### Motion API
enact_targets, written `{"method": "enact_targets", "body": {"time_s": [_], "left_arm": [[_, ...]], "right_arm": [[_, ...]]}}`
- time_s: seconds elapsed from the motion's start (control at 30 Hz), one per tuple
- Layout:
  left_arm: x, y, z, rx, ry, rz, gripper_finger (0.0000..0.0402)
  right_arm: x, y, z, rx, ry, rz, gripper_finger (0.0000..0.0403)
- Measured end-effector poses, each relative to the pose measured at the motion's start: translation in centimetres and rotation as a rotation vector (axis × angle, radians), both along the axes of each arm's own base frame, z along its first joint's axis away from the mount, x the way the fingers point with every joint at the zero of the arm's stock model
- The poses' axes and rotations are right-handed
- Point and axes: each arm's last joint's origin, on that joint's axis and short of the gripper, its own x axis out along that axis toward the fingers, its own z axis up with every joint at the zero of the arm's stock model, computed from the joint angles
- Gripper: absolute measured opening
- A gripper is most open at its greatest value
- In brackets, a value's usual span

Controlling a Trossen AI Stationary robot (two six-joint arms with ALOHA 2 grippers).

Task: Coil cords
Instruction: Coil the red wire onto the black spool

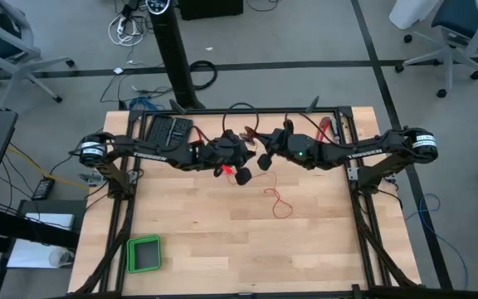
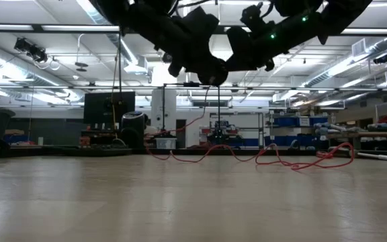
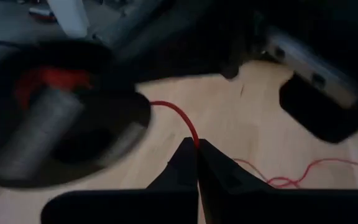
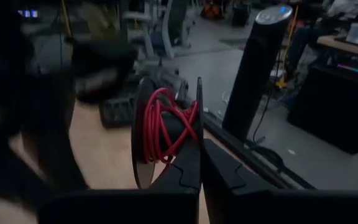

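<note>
My two grippers meet above the far middle of the wooden table. My right gripper (image 4: 199,163) is shut on a black spool (image 4: 166,134) wound with red cord. My left gripper (image 3: 196,155) is shut on the thin red cord (image 3: 178,114), which runs from the spool (image 3: 55,124) to its fingers. The rest of the cord hangs down (image 2: 205,111) and lies in loose squiggles on the table (image 1: 279,202) (image 2: 274,158). From above, the left gripper (image 1: 237,163) and the right gripper (image 1: 262,159) are close together. My left gripper pinches the single red strand (image 3: 195,140) between its fingertips, a short way from the spool. The stretch from spool to fingers is clear of the table. My right gripper pinches the rim of one spool flange (image 4: 198,144) between its two fingers. The spool stands on edge ahead of the fingers, lifted clear of the table.
A green tray (image 1: 144,253) sits near the table's front left corner. A black keyboard-like block (image 1: 168,130) lies at the far left, and a red-handled tool (image 1: 326,129) at the far right. A black frame (image 1: 357,178) borders the table.
</note>
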Motion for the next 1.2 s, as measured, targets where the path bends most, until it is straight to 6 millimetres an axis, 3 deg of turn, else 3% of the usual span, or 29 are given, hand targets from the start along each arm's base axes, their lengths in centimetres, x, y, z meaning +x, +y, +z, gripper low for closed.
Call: {"method": "enact_targets", "body": {"time_s": [0.43,0.73,0.97,1.07,1.2], "left_arm": [[0.1,0.4,3.8,0.158,0.233,0.001,0.0002],[-0.2,0.9,4.3,0.301,0.33,0.007,0.0002],[-0.2,0.5,4.0,0.228,0.328,-0.137,0.0004],[-0.1,0.3,3.9,0.207,0.322,-0.18,0.0025],[-0.3,0.2,3.2,0.162,0.338,-0.199,0.009]], "right_arm": [[-2.0,1.5,0.4,0.013,0.16,0.06,0.0],[-3.2,2.5,1.1,0.049,0.191,0.184,0.0],[-4.4,2.7,2.7,0.048,0.136,0.206,0.0],[-5.1,2.8,3.3,0.052,0.122,0.22,0.0],[-5.5,2.8,3.7,0.051,0.116,0.213,0.0]]}}
